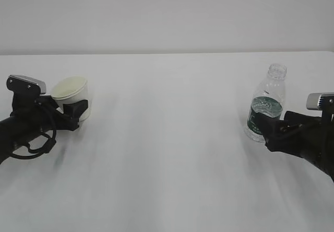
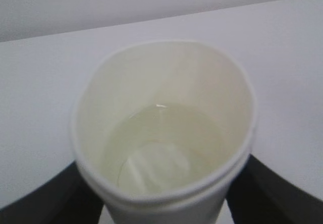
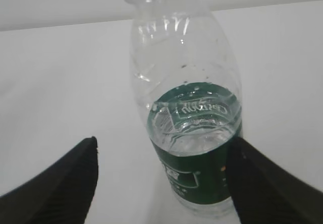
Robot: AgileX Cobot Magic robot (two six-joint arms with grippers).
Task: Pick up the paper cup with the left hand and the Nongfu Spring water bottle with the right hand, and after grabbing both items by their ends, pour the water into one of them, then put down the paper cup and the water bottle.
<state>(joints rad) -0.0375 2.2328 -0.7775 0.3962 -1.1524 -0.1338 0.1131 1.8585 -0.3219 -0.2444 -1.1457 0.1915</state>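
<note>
I keep the small white tapered paper cup (image 1: 73, 97) tilted toward my left gripper near the left edge of the white tabletop (image 1: 167, 138), well apart from the small clear ribbed plastic bottle with the dark green label (image 1: 266, 109), which stands upright near the right edge. That spacing gives each arm its own working zone. In the left wrist view the cup (image 2: 164, 133) holds a shallow pool of clear water (image 2: 159, 153) at its bottom, so I judge the pour to be done and the set-down phase to be in hand. The bottle (image 3: 186, 113) has no cap and still carries water (image 3: 194, 135) up to about the top of its label. My left gripper (image 1: 73, 112) sits low at the cup's base, one black finger on each side of the wall. Whether the pads press the paper or have let go I cannot tell: the fingers lie tight beside the cup in both views, and the rim reads slightly out of round. The left arm lies nearly flat along the tabletop, reaching in from the left edge with its grey wrist block raised behind the cup. My right gripper (image 1: 269, 130) is released: in the right wrist view a clear gap of tabletop shows between the left finger and the bottle, while the other finger lies close to the label. The right arm also lies low, reaching in from the right edge toward the bottle's lower half.
</note>
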